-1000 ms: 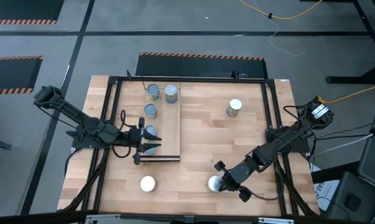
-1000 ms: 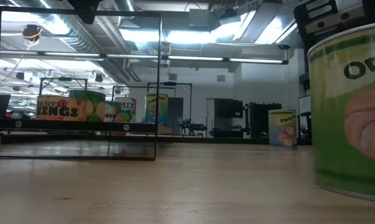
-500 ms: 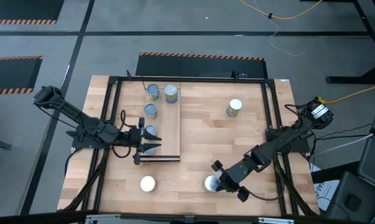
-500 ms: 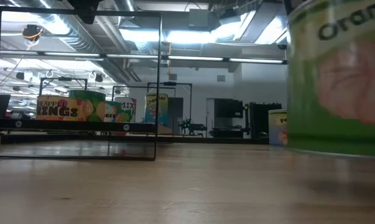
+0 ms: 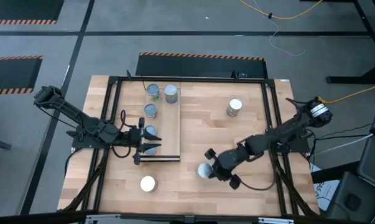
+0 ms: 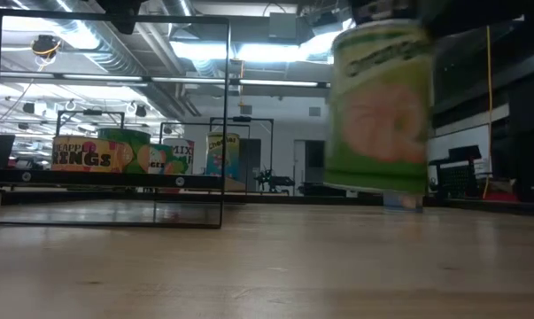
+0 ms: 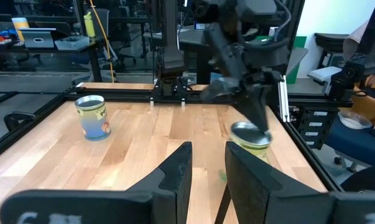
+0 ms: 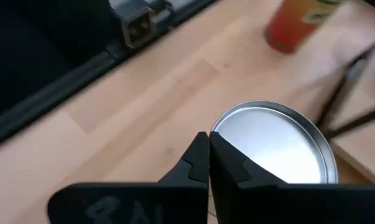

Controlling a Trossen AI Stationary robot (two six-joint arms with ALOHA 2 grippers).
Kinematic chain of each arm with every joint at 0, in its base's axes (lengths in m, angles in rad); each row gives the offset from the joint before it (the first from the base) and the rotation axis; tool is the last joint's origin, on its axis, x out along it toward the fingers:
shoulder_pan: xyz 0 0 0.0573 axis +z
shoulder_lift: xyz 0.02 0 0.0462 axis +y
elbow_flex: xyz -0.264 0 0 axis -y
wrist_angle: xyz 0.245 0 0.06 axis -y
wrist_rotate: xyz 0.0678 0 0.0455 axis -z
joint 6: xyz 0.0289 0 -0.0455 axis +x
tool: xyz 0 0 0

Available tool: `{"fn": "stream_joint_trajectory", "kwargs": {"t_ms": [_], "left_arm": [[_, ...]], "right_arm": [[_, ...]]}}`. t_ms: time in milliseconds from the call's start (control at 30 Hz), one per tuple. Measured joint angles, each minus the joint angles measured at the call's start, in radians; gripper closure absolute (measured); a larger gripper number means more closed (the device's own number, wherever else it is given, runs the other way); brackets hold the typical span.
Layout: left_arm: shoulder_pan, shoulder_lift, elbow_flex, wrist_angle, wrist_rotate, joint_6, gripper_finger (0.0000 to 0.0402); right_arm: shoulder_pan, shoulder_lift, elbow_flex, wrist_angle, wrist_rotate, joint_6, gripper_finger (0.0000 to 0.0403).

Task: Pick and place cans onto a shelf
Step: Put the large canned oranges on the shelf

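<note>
So the right gripper (image 5: 207, 170) was clamped on a can (image 6: 379, 108) and had it lifted clear of the table (image 5: 249, 143). In the low view you could see a gap under its base, and the green label with an orange fruit picture looked smooth and glossy. From the right wrist camera the fingers (image 8: 207, 163) were pinched tight at the rim, with the flat round silver lid right in front of them. The left gripper (image 5: 151, 140) sat at the near end of the shelf (image 5: 170, 134), a long pale wood plank, with its fingers (image 7: 175, 171) apart and nothing visibly between them in the wrist view. Couldn't tell from above if it was touching the can beside it. Five cans with round grey tops stood on the shelf, two side by side at the far end. Another can (image 5: 234, 107) stood alone on the butcher-block tabletop over on the right, and a white-topped one (image 5: 147, 183) sat near the front edge. A black metal frame (image 5: 271, 112) ran round the table.
</note>
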State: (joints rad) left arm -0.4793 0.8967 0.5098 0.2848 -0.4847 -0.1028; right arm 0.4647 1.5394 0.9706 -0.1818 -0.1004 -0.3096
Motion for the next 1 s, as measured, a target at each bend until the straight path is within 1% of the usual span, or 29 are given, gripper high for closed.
{"fn": "stream_joint_trajectory", "kwargs": {"t_ms": [133,300,433,633,733,1000], "left_arm": [[0.000,0.000,0.000,0.000,0.000,0.000,0.0312],[0.000,0.000,0.000,0.000,0.000,0.000,0.0312],[0.000,0.000,0.000,0.000,0.000,0.000,0.0312],[0.000,0.000,0.000,0.000,0.000,0.000,0.0312],[0.000,0.000,0.000,0.000,0.000,0.000,0.0312],[0.000,0.000,0.000,0.000,0.000,0.000,0.0312]], "right_arm": [[-0.060,0.000,0.040,-0.077,-0.003,-0.075,0.0403],[-0.145,0.000,0.097,-0.153,-0.085,-0.168,0.0403],[-0.213,0.000,0.133,-0.194,-0.120,-0.260,0.0403],[-0.308,-0.002,0.177,-0.209,-0.142,-0.388,0.0403],[-0.357,-0.002,0.195,-0.212,-0.188,-0.454,0.0403],[-0.478,-0.002,0.239,-0.215,-0.292,-0.564,0.0403]]}}
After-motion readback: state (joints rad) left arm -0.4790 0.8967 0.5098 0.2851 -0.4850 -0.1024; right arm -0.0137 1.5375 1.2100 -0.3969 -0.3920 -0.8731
